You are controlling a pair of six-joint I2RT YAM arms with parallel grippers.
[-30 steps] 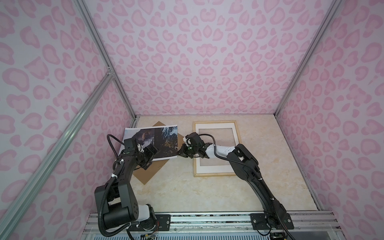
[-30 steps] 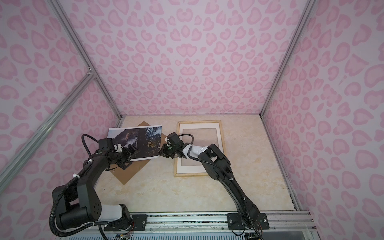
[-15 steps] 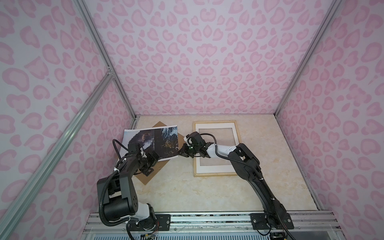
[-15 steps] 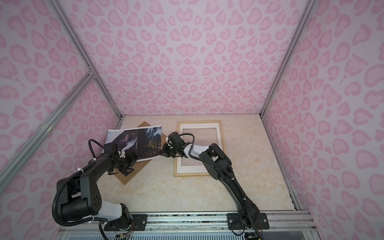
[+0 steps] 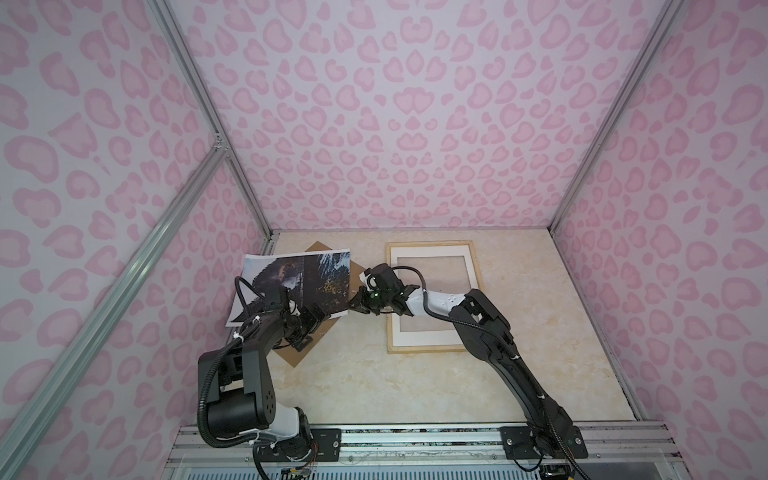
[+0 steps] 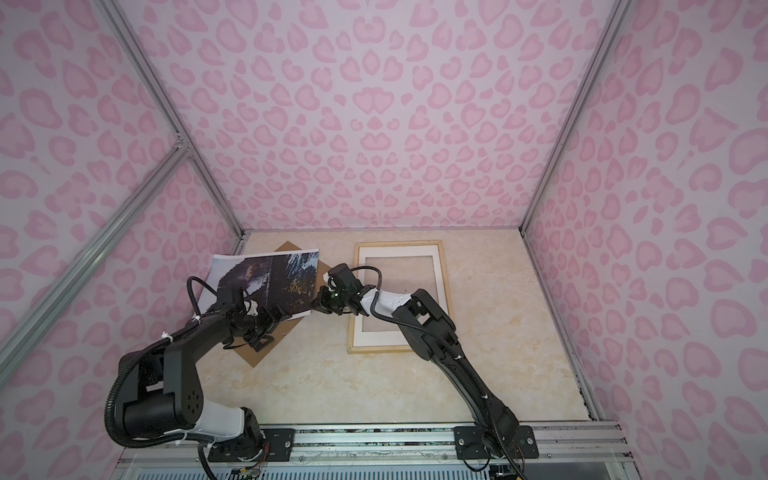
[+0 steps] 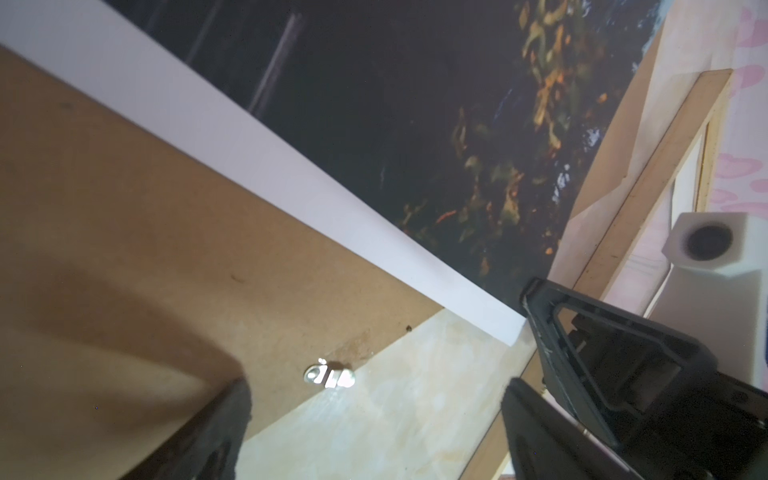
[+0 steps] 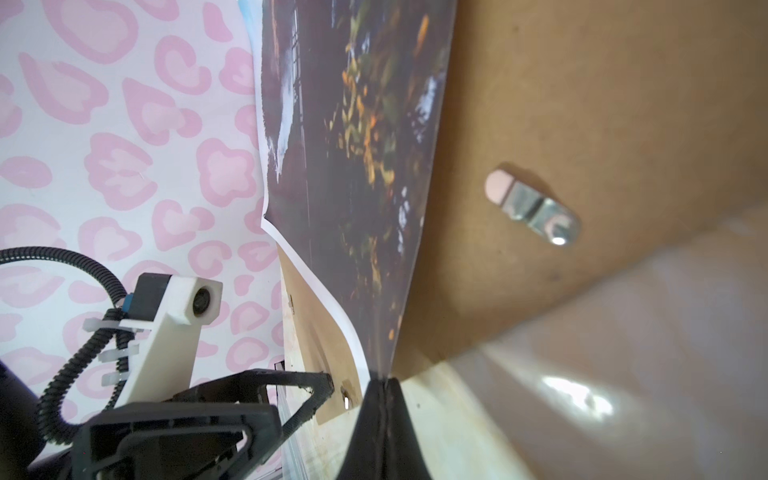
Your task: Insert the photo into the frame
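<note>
we have the photo [image 5: 297, 286] pinched at its near right corner by the right gripper [image 5: 354, 307], whose jaws are closed on the paper. the right wrist view shows the sheet running straight into the seam between them. the print hangs lifted and slightly bowed over the brown backing board [image 5: 300, 353] at the left of the worktop [image 5: 374, 386], with its far left edge up by the left wall [image 5: 199, 266]. it is beside the frame [image 5: 415, 350], not in it. the frame lies flat to the right, with the white mat board [image 5: 419, 338] inside its wood strips.

the left gripper [image 5: 313, 328] sits just by the photo's near edge, over the backing board. its jaws are spread wide with nothing between them, so we judge all the paper's weight to be on one corner.

a thin sheet carried by one corner can droop, fold at the pinch, or slide out if the grip is shallow. the low trailing edge may drag across the backing board and snag on a metal turn clip [image 8: 532, 208], which would crease or tear it. the open left jaws are close enough to catch the margin as it passes. and since the right arm [image 5: 482, 324] lies across the frame, we think the photo could land skewed, with one edge riding on the wood rim instead of dropping inside.
</note>
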